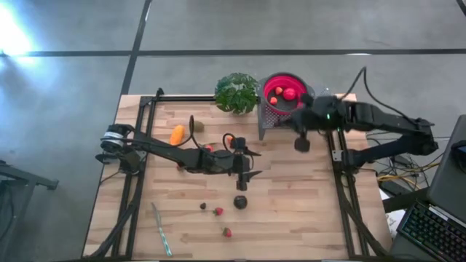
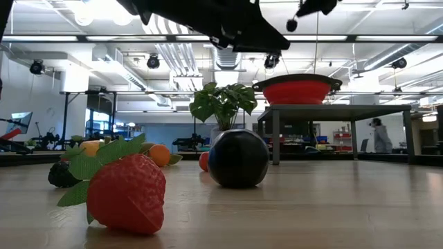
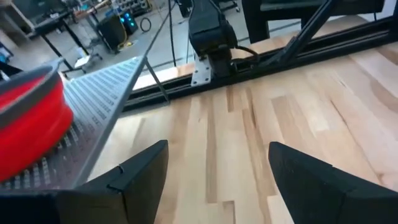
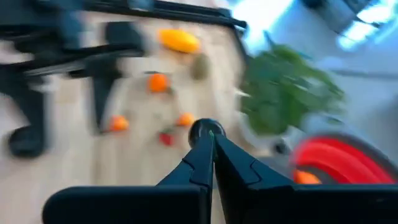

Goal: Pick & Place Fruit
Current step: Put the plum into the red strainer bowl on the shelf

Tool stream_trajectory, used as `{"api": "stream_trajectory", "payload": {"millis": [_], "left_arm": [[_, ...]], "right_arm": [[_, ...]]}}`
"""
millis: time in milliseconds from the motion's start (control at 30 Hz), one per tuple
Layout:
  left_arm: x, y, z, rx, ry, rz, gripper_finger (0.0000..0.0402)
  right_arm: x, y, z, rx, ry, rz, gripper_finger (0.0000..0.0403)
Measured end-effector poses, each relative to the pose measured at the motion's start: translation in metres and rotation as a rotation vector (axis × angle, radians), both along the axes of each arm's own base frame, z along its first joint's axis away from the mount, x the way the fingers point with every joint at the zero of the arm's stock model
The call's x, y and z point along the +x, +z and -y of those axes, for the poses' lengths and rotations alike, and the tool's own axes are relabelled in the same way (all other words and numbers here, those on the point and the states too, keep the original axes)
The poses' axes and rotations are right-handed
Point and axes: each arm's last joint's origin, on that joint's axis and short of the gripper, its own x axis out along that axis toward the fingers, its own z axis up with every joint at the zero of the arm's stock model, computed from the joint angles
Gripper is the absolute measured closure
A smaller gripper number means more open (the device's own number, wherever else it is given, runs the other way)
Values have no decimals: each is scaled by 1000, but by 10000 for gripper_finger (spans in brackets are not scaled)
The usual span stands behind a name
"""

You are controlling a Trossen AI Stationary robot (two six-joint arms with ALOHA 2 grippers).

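The left gripper [image 1: 245, 173] hangs with jaws spread and empty, the dark round fruit [image 1: 240, 201] off to its side, toward the table's near edge. The right gripper [image 1: 301, 143], jaws pressed together on a small dark fruit, hovers beside the red bowl [image 1: 271, 81] holding strawberries [image 1: 289, 93].

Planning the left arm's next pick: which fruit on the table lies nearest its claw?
The dark round fruit, just below the open left claw in the high view. The two strawberries lie farther toward the table's near edge.
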Motion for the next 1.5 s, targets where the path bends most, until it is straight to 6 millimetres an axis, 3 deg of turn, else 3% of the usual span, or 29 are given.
{"api": "stream_trajectory", "payload": {"millis": [167, 400, 633, 900, 1500], "left_arm": [[0, -4, 0, -38, 5, -11, 120], [1, -7, 1, -50, 7, -19, 120], [1, -7, 1, -50, 7, -24, 121], [1, -7, 1, -61, 10, -24, 122], [0, -9, 1, -75, 16, -36, 122]], "right_arm": [[-3, 5, 48, 56, -187, -65, 395], [0, -10, 116, 139, -338, -141, 395], [8, -23, 158, 205, -395, -179, 395], [21, -35, 179, 243, -412, -239, 395], [18, -56, 188, 353, -473, -359, 394]]}}
